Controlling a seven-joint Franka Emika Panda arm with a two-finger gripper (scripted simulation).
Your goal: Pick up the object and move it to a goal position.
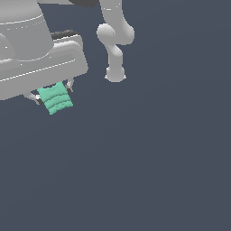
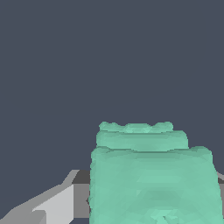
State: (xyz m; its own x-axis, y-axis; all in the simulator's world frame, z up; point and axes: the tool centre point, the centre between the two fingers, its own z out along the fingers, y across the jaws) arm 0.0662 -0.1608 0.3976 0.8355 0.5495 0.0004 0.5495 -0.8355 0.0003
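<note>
The object (image 1: pixel 55 98) is a small mint-green block with wavy ridged sides. It sits between the two fingers of my white gripper (image 1: pixel 53 92) at the upper part of the exterior view's left, and the jaws are shut on its sides. The block hangs tilted, with no surface touching it from below. In the wrist view the object (image 2: pixel 151 175) fills the lower middle, with a grey finger (image 2: pixel 57 203) beside it. No goal marker shows in either view.
The arm's white links and base (image 1: pixel 115 74) stand behind, near the top centre of the exterior view. A plain dark grey-blue floor (image 1: pixel 149 162) fills the rest of both views.
</note>
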